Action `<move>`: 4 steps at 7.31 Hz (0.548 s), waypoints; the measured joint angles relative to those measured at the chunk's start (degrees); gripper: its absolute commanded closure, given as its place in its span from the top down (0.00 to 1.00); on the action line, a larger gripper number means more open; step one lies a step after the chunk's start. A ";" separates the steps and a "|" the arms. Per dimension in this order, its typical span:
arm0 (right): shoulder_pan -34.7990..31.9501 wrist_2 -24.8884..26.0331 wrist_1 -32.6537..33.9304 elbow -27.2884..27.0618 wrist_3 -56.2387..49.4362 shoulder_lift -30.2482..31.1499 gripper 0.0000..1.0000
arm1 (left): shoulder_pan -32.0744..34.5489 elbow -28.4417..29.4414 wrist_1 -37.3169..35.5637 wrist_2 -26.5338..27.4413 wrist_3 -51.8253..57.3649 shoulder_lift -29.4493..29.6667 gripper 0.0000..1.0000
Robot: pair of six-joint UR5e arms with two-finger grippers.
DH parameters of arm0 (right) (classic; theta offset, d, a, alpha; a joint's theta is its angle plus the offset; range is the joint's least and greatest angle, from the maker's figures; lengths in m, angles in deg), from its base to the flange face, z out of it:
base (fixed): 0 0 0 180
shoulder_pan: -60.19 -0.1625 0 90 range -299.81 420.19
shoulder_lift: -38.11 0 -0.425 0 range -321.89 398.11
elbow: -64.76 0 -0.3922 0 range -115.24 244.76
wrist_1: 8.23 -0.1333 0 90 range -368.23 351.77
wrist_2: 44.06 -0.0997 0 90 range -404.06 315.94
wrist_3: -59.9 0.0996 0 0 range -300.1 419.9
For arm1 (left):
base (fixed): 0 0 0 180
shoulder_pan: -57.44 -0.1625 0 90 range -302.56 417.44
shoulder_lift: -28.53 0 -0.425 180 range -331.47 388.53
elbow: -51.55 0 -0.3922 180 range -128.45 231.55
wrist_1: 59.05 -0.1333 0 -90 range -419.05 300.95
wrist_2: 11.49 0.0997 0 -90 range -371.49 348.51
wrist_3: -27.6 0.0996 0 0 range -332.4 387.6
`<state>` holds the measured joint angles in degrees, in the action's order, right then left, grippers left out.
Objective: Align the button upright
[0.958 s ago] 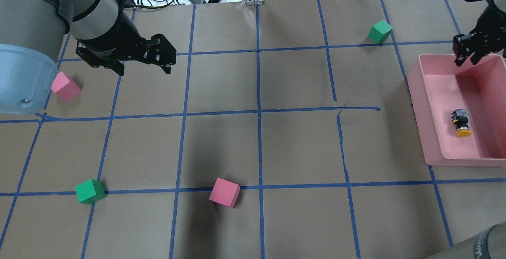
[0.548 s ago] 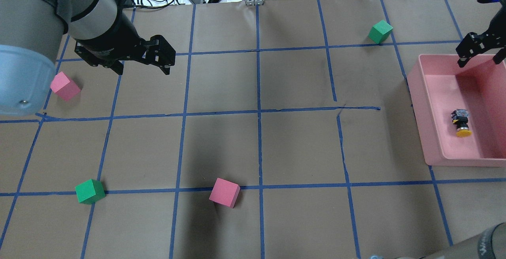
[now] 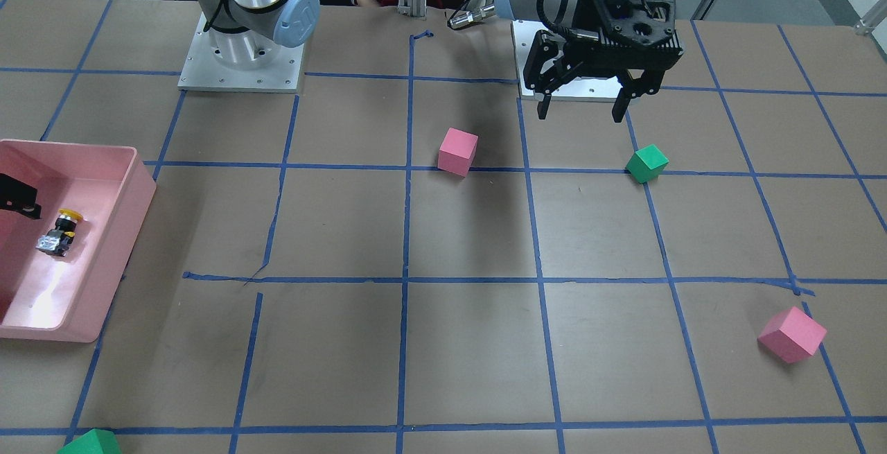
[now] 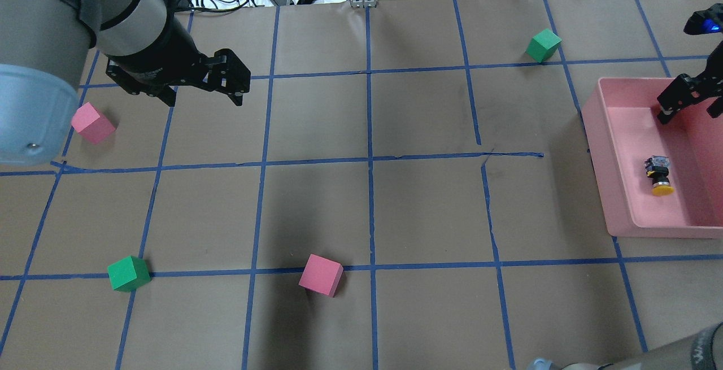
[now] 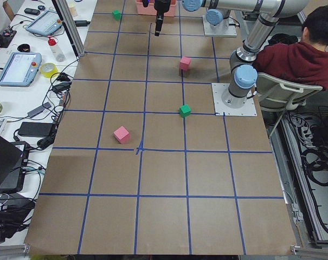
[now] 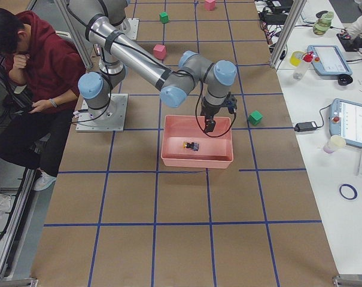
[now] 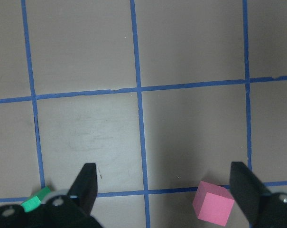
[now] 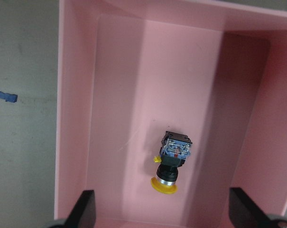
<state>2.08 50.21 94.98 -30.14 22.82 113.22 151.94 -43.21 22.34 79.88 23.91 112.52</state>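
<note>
Button (image 8: pixel 173 164) lies on its side in the pink bin (image 4: pixel 599 149) at the table's right, long axis far-to-near, yellow cap toward the robot. Right gripper (image 8: pixel 164 211), jaws spread wide, hovers seemingly just beyond its base end; left gripper (image 4: pixel 204 100), likewise spread, is well apart.

Brown-papered table (image 4: pixel 429 206) gridded with blue tape (image 4: pixel 370 160). Alongside, white bench (image 5: pixel 9 100) strewn with 2 tablets (image 5: pixel 18 69) and cables (image 5: pixel 58 86). Behind, person (image 5: pixel 296 59) in red hoodie on chair (image 5: pixel 273 88).
</note>
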 measured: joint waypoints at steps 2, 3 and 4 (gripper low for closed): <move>1.21 0.07 0.42 -2.71 -1.15 -0.19 1.00 | 0.00 0.01 -0.02 0.03 -0.66 0.03 1.00; 2.39 0.03 1.15 -3.70 -1.38 -0.78 1.00 | 0.03 -0.01 -0.06 0.03 -0.58 0.03 1.00; 2.98 -0.04 2.73 -4.23 -1.19 -1.98 1.00 | 0.05 -0.04 -0.06 0.03 -0.50 -0.01 1.00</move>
<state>5.06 50.16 97.71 -34.36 21.63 111.24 151.99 -43.26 22.28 79.91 23.41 112.51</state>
